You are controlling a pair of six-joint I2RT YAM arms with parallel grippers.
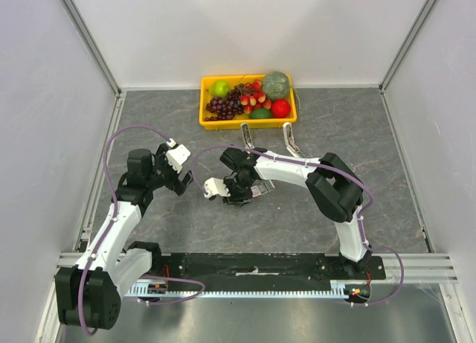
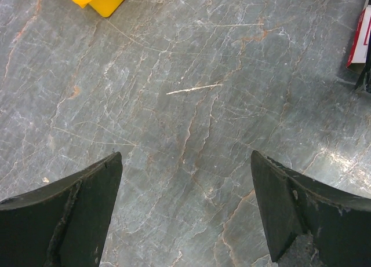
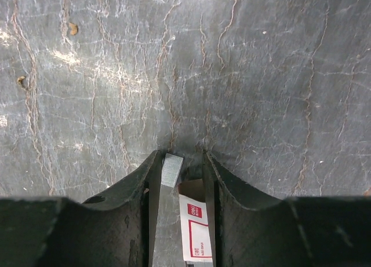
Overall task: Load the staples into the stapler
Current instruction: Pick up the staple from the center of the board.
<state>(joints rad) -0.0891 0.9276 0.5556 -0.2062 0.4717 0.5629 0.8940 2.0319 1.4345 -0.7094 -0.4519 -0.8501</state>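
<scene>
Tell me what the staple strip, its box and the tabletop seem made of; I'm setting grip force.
Staple strip: likely metal, silvery-grey and finely lined.
Box: probably thin card, matt white with red print.
Tabletop: grey, veined, slightly glossy; stone or stone-look laminate, cannot tell which.

Top view: even overhead light, white walls (image 1: pixel 223 30) bright but not clipped, only soft shadows on the bench (image 1: pixel 387 179). Both wrist views look dimmer to me. I get glare patches on the bench surface, upper left in the right wrist view, right edge in the left one. Left pincer (image 2: pixel 185 163) and right pincer (image 3: pixel 181 156) read near-black, edges slightly soft; the veining stays sharp.
</scene>
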